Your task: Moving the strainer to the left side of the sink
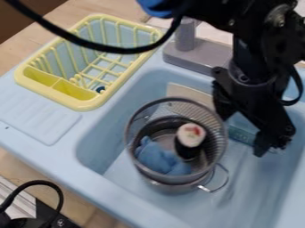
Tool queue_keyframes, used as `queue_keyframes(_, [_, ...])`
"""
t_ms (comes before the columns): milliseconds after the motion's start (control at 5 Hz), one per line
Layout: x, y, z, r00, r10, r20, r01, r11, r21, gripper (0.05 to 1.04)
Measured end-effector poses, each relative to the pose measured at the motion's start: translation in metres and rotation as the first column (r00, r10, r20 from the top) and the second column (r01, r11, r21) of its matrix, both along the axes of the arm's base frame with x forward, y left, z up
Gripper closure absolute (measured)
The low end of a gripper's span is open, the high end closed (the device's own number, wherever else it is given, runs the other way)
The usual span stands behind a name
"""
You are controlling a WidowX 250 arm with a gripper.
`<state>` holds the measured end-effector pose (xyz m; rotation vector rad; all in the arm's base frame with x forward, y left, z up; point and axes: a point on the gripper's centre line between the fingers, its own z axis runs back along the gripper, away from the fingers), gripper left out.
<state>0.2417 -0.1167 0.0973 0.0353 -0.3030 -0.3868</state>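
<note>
Mesh Strainer Sits in the Basin, My Gripper Open Beside It

I find the round metal strainer (208, 116) in the basin of the pale blue sink (101, 138), near the wall on the dish-rack side. Its fine wire mesh curves up to a thin circular rim, and a bent wire loop juts out low at its side. Within the rim I see a crumpled, soft-looking blue cloth (159, 158) and a rounded toy sushi roll (191, 135), dark-sided with a white top and red centre. Just beside, my black gripper (243, 135) hangs with its two fingers spread apart; I can't tell whether one touches the rim. Behind the strainer leans a flat beige piece (189, 94). Beyond the basin stand a blocky grey faucet (193, 55) and a slatted yellow dish rack (83, 104) with rounded corners.
</note>
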Motion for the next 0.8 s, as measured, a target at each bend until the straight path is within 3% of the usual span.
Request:
queue_keyframes(400, [-0.013,0.008,0.029,0.995,0.093,0.031,-0.093,0.996,-0.008,0.084])
queue_keyframes(600, [-0.021,0.003,0.037,0.985,0.168,0.041,-0.166,0.985,-0.052,0.084])
queue_keyframes(800, [-0.030,0.000,0.028,0.964,0.267,0.015,-0.265,0.960,-0.089,0.084])
